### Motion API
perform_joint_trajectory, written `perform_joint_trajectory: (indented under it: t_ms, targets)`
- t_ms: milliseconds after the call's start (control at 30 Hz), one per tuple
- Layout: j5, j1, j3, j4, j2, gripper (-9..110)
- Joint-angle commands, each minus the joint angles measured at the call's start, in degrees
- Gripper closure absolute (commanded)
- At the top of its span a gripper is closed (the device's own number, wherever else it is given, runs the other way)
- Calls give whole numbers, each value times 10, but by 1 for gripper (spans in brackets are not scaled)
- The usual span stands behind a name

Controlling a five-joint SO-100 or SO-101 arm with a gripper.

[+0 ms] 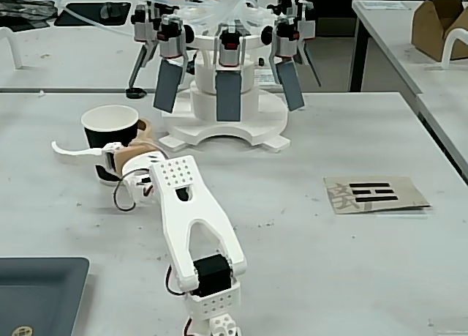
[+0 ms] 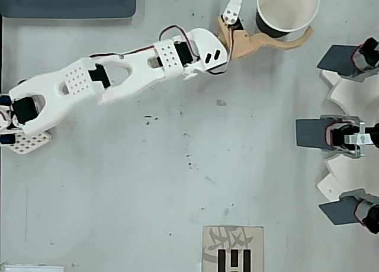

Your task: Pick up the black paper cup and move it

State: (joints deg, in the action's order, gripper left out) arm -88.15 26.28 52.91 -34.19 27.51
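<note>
Black paper cup (image 2: 286, 11) stands upright between the spread fingers (image 2: 284, 42).

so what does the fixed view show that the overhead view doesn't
Only the fixed view shows the cardboard box on the far table and the tubes above the white machine. The overhead view shows more of the cup's white inside from above. Both show the arm, its open fingers beside the cup, the grey tray and the printed card.
</note>
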Motion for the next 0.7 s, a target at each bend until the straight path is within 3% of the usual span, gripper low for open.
perform_joint_trajectory:
  t_ms: [0, 667]
  targets:
    - [5, 5, -33, 3, 17, 51]
    - [20, 5, -49, 7, 14, 69]
